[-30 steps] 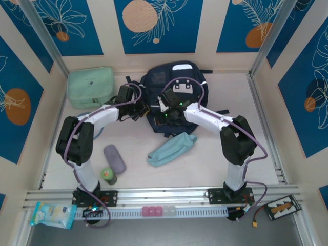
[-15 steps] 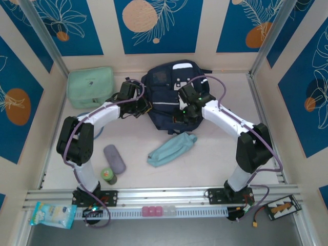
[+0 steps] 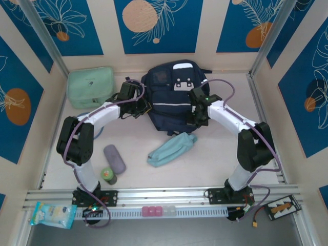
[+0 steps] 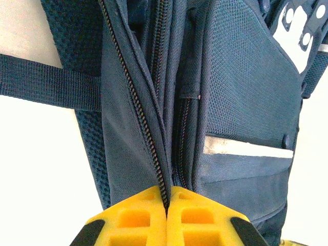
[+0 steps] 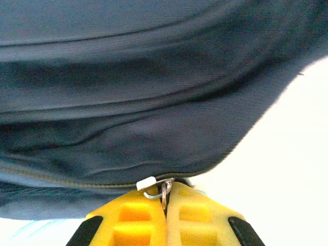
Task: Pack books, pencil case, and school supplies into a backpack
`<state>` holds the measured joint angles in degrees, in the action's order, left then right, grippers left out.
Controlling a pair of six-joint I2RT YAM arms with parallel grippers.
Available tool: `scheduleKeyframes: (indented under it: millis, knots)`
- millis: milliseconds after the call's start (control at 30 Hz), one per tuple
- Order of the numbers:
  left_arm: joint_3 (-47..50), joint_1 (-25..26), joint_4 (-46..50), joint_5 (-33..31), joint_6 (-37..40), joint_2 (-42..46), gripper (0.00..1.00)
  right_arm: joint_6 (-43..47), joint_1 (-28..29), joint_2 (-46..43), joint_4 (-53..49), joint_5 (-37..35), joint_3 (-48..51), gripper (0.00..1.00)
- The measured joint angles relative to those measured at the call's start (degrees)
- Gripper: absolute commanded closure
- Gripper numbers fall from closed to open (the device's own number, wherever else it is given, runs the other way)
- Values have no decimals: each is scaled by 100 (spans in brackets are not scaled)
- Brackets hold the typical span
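The navy backpack (image 3: pixel 174 92) lies at the back middle of the table. My left gripper (image 3: pixel 145 108) is at its left side, shut on the fabric edge beside the zipper (image 4: pixel 148 138); the yellow fingers (image 4: pixel 133 218) meet there. My right gripper (image 3: pixel 197 119) is at the bag's right near corner, shut on the metal zipper pull (image 5: pixel 164 188). The light-blue pencil case (image 3: pixel 171 148) lies just in front of the backpack. The greyish-purple school supplies case (image 3: pixel 114 159) lies front left. The books are out of view.
A mint-green bag (image 3: pixel 91 86) sits at the back left against the wall. A small green bottle (image 3: pixel 108 176) stands near the left arm's base. A snack packet (image 3: pixel 51 214) lies on the front rail. Walls close in both sides.
My right gripper has travelled right along the backpack's near edge, from its middle to its right corner, with the zipper pull in it. The left gripper has stayed at the left side.
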<state>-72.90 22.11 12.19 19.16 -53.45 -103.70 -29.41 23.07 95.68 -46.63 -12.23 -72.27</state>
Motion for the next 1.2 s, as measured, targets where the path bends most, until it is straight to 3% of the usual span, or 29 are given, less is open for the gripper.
scheduleKeyframes:
  millis: [167, 300, 467, 833, 1200]
  knots:
    - [0, -17, 26, -55, 42, -48, 96, 44, -236, -31, 94, -52, 44, 100]
    - [-63, -94, 131, -339, 264, -157, 62, 260, 120, -42, 92, -142, -94, 100]
    - [-280, -374, 417, -1005, 658, -138, 44, 525, 785, 50, 129, 63, -494, 100]
    - [-42, -522, 1408, -1582, 970, 1147, 42, 566, 1827, 1451, 813, 1307, -1928, 100]
    - [179, -522, 1644, -1237, 358, 999, 60, 472, 2295, 1805, 1469, 1722, -2020, 100]
